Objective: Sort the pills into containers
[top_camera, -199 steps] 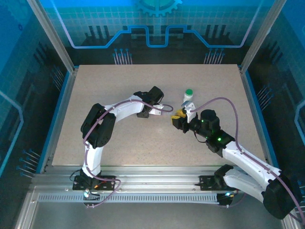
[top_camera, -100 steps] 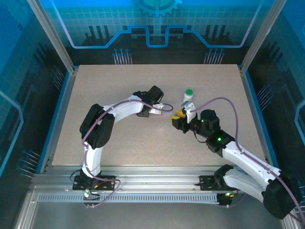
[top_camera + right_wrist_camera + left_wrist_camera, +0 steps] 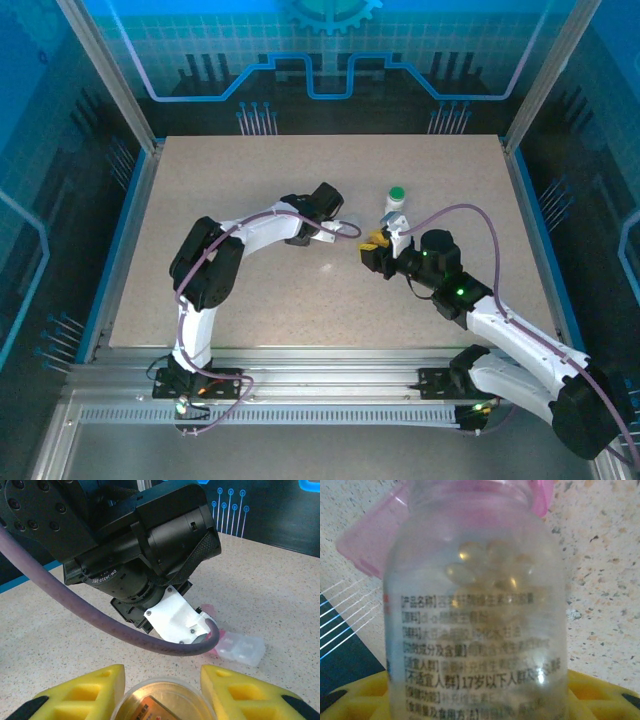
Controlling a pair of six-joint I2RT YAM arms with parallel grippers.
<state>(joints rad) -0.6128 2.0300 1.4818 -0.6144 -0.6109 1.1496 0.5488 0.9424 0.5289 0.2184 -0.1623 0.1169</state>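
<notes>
My left gripper [image 3: 477, 700] is shut on the base of the clear vial [image 3: 475, 615], which carries printed text. Pale translucent pills [image 3: 487, 565] lie inside it. In the top view this gripper [image 3: 345, 229] is at mid-table, pointing right. My right gripper [image 3: 374, 241] faces it closely and is shut on the brownish translucent vial [image 3: 162, 702], whose open mouth sits between the yellow fingers [image 3: 227, 685]. The clear pill box with a pink lid shows on the table ahead of it. The white bottle with green cap [image 3: 396, 201] stands upright just behind the right gripper.
The speckled tabletop [image 3: 250, 290] is bounded by a blue frame and glass walls. The left arm's black wrist and purple cable [image 3: 125, 630] hang close in front of the right gripper. A metal rail [image 3: 320, 375] runs along the near edge.
</notes>
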